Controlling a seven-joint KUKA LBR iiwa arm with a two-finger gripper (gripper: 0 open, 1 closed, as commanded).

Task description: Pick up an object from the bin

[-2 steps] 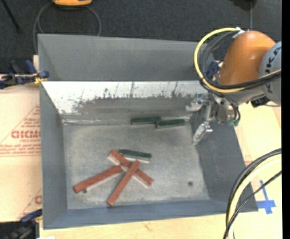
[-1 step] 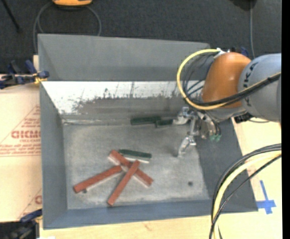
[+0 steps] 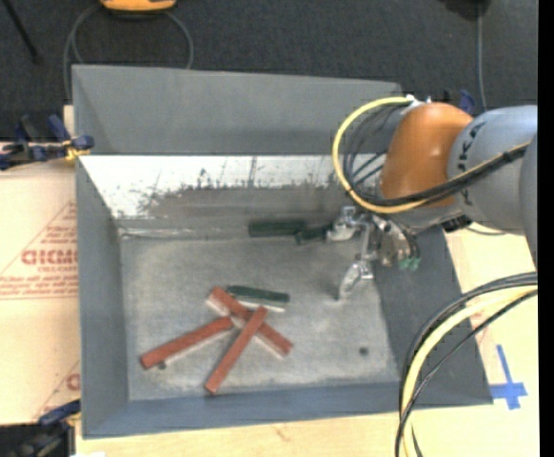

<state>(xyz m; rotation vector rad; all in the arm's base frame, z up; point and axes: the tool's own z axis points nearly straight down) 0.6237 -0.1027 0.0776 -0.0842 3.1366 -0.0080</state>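
Observation:
My gripper [image 3: 349, 252] hangs low over the right part of the bin floor, open, with nothing between its fingers. One metal fingertip [image 3: 342, 225] stands right at the end of a dark green pen-like stick [image 3: 279, 228] that lies along the foot of the back wall; I cannot tell whether they touch. The other fingertip [image 3: 353, 279] is nearer the front, over bare floor. To the left of the gripper a shorter dark green piece with a pale underside [image 3: 258, 297] rests on a pile of red-brown sticks.
Three red-brown flat sticks [image 3: 242, 346] lie crossed at the front centre of the bin, one reaching out toward the left [image 3: 184, 345]. The arm with its orange cover and looped cables hangs over the bin's right rim.

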